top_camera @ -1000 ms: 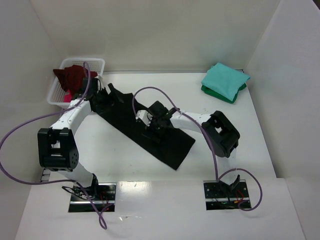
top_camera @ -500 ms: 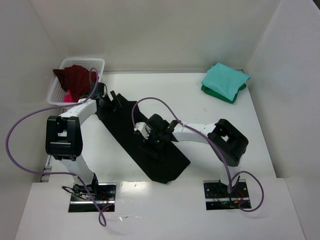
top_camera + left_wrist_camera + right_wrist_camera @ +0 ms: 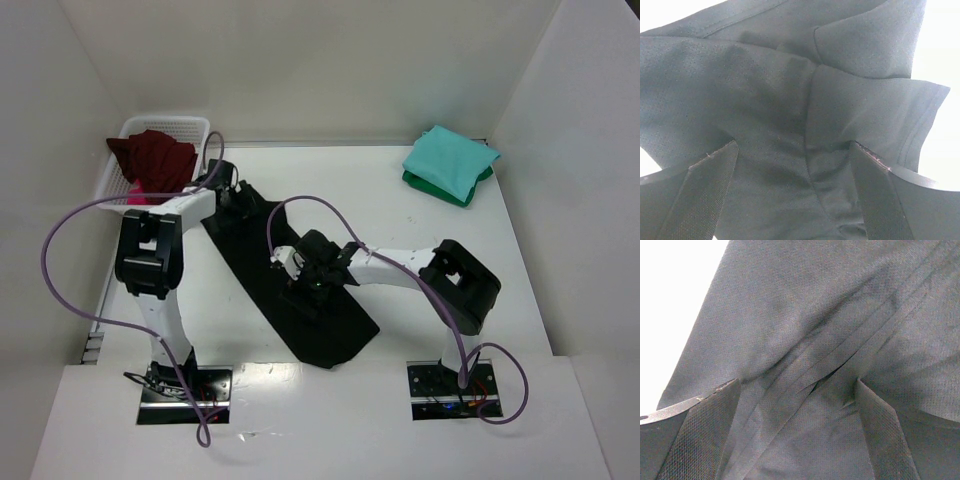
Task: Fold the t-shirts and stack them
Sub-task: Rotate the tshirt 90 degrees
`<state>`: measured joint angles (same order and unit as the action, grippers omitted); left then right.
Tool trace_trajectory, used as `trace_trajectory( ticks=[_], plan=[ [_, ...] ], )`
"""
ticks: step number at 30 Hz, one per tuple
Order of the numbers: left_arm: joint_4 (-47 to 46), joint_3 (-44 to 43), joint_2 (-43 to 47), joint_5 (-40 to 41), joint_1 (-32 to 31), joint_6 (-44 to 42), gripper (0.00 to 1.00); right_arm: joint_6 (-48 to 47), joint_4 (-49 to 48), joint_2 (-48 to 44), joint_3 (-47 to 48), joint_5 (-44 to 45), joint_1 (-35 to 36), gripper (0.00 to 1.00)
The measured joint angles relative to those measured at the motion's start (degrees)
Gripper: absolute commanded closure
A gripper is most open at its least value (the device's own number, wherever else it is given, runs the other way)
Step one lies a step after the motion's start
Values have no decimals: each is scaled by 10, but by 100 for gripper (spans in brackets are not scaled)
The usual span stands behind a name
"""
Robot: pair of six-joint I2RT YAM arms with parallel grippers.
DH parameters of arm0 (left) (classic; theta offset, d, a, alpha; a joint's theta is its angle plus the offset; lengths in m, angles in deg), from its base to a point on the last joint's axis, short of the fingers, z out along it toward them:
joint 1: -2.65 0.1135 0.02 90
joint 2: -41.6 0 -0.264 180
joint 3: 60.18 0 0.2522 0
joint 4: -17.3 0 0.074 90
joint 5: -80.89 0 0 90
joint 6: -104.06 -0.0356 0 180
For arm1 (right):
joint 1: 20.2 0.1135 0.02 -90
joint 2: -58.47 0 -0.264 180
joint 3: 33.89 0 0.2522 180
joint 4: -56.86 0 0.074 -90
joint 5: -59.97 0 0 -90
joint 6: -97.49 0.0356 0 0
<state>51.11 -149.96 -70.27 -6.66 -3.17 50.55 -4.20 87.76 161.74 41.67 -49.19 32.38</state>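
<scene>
Lately, the black t-shirt (image 3: 322,325) has been swung to run from far left to near centre. Left gripper (image 3: 236,197) and right gripper (image 3: 306,288) are held spread on it, nothing pinched. Folding is judged unfinished.

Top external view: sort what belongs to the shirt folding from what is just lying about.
Job in hand: black t-shirt; teal t-shirt folded atop dark green t-shirt; maroon t-shirt; pink cloth beside it.
Lying about: white basket holding those last two; purple cables.
</scene>
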Motion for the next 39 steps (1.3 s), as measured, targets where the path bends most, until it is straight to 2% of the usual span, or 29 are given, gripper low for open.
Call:
trace_trajectory(
  ticks=[7,15,17,21,26,32,35,39],
  plan=[
    [20,-96,-67,11,-37,-1,1,-1,-4,0,0,3,0,0],
    [60,-297,-193,1,-95,-5,1,26,-31,-8,0,17,-22,0],
    [65,-322,-207,-5,-105,-7,1,31,-37,-16,2,21,-40,0],
    [72,-376,-240,-43,-125,-23,1,34,-47,-28,20,38,-72,0],
    [98,-469,-294,-103,-142,-51,1,48,-66,-27,28,40,-75,0],
    [134,-567,-347,-135,-149,-64,1,72,-79,-26,29,58,-86,0],
    [157,-601,-362,-131,-150,-64,1,86,-81,-26,39,81,-111,0],
    [172,-600,-352,-119,-145,-63,1,107,-80,-24,78,126,-147,0]
  ],
)
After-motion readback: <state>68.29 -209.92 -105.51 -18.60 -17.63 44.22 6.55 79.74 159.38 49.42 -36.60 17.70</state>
